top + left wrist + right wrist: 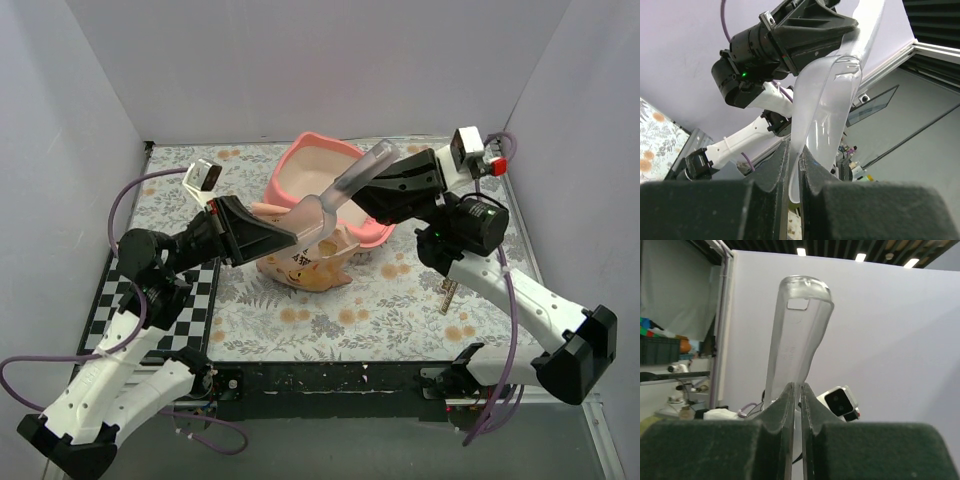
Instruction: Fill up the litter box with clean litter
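From above, the pink litter box (312, 142) sits far centre on the worktop (400, 300), its cream base seemingly bare. The left fingers (290, 238) and right fingers (368, 198) share a clear scoop (350, 185), likely a handover.

Left wrist: left fingers (772, 175) clamp its bowl rim.

Right wrist: right fingers (782, 407) clamp its handle.

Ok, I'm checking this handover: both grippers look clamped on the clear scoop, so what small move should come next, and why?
Probably open the right gripper and ease it back. The left gripper pinches the bowl edge of the scoop, while the right gripper is shut on the handle. With both arms clamped on it, neither can likely move the scoop freely.
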Robot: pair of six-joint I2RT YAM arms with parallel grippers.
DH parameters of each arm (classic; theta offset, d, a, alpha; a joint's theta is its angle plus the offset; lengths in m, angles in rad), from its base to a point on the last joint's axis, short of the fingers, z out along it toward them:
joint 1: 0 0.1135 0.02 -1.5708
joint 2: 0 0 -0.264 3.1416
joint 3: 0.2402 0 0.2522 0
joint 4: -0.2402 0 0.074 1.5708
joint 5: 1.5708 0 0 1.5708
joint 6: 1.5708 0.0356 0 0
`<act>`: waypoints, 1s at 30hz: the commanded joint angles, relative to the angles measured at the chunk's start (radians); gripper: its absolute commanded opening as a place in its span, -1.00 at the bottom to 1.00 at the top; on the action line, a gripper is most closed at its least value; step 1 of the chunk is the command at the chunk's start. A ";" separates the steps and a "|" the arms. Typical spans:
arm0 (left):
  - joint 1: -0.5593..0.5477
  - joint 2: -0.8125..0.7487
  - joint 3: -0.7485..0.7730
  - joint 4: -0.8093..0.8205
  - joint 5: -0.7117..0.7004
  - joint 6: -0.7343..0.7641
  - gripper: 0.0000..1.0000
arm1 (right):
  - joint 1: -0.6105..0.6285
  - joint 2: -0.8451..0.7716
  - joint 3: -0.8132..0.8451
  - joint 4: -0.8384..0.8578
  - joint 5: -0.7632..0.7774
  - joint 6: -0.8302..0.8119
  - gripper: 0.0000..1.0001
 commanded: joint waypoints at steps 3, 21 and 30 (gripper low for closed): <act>0.001 0.038 0.165 -0.263 -0.090 0.085 -1.00 | -0.005 -0.175 -0.168 -0.274 0.050 -0.252 -0.46; 0.001 0.173 0.457 -0.812 -0.328 0.892 -1.00 | -0.102 -0.286 -0.201 -1.339 0.289 -0.534 0.27; 0.001 0.174 0.380 -0.948 -0.408 1.141 -1.00 | -0.323 -0.214 -0.214 -1.478 -0.115 -0.533 0.24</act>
